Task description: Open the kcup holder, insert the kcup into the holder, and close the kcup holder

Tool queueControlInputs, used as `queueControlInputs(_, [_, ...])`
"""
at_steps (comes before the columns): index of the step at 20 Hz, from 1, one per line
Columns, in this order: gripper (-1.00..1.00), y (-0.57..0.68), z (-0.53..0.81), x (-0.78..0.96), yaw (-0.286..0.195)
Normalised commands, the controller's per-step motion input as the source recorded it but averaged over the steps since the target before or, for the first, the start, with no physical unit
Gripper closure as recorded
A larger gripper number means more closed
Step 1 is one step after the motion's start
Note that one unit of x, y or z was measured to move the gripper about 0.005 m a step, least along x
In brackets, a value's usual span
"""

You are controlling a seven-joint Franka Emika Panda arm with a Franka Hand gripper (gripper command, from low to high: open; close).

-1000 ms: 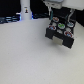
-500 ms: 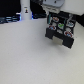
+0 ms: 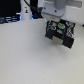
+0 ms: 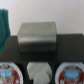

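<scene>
In the exterior view the black boxy kcup holder (image 3: 61,35), with pale marks on its front, stands at the far right of the white table. The white arm hangs right above it, and my gripper's two teal fingers show apart in front of the holder's top. In the wrist view a grey box-like part (image 4: 37,37) lies on a black surface, with a pale round body (image 4: 40,74) between two round red-and-white shapes. Whether the gripper holds anything is unclear.
A white bottle-like post (image 3: 24,10) stands at the back on the exterior view's left, with dark clutter (image 3: 9,20) beside it. A green object (image 4: 4,26) shows at the edge of the wrist view. The white table (image 3: 30,57) spreads in front.
The white arm has come down lower above the black holder. It now hides part of the holder's top.
</scene>
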Motion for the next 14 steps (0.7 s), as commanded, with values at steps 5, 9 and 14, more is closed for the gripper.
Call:
queueControlInputs(5, [-1.0,0.22,-0.2,0.31,0.143])
queueControlInputs(9, [-1.0,0.18,-0.14,0.21,0.228])
queueControlInputs(14, [-1.0,0.2,-0.19,0.12,0.232])
